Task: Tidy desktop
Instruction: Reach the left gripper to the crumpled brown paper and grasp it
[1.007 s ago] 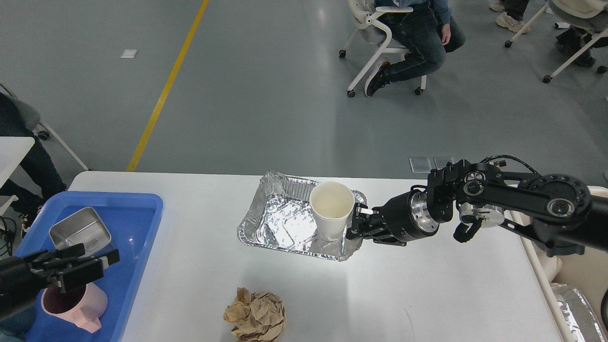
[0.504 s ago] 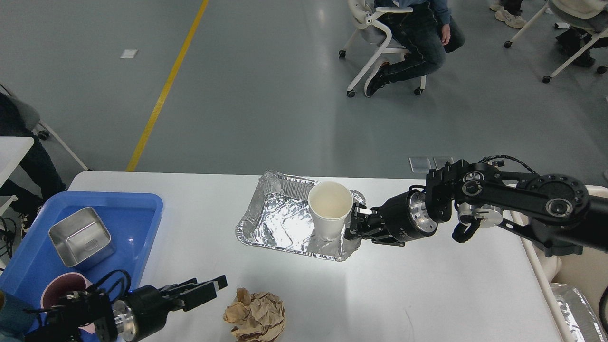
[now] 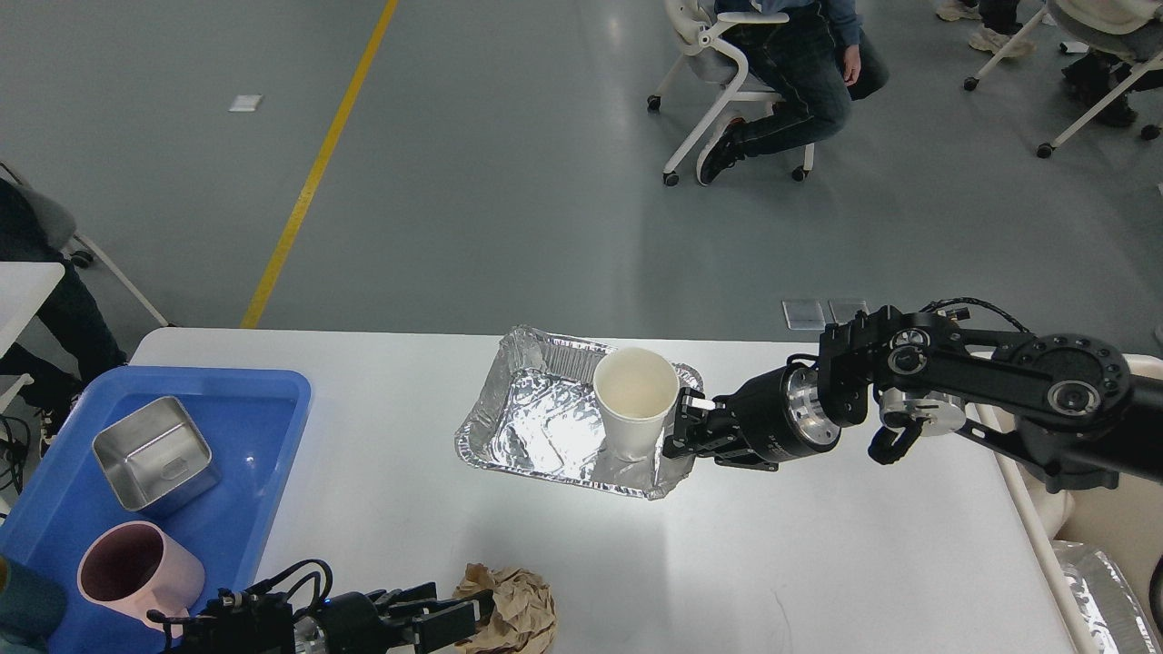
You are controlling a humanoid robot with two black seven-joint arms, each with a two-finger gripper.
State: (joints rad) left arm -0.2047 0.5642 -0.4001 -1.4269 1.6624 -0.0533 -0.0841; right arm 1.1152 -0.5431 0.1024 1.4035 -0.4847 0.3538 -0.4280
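Note:
The white desktop [image 3: 800, 563] fills the lower half of the head view. A crumpled foil tray [image 3: 536, 427] is held in the air above it with a white paper cup [image 3: 633, 400] standing in its right end. My right gripper [image 3: 683, 429] comes in from the right and is shut on the tray's right rim, next to the cup. A crumpled brown paper ball [image 3: 518, 609] lies at the front edge. My left gripper [image 3: 459, 613] is low at the front edge, its fingers open against the ball's left side.
A blue plastic tray [image 3: 273, 400] at the left holds a steel box [image 3: 154, 454] and a pink cup [image 3: 136, 577]. A cream bin [image 3: 1108, 536] with foil in it stands off the right edge. People sit on chairs beyond the table.
My left arm left the blue tray, swung right along the front edge and reached the paper ball. The right gripper, foil tray and cup shifted only slightly.

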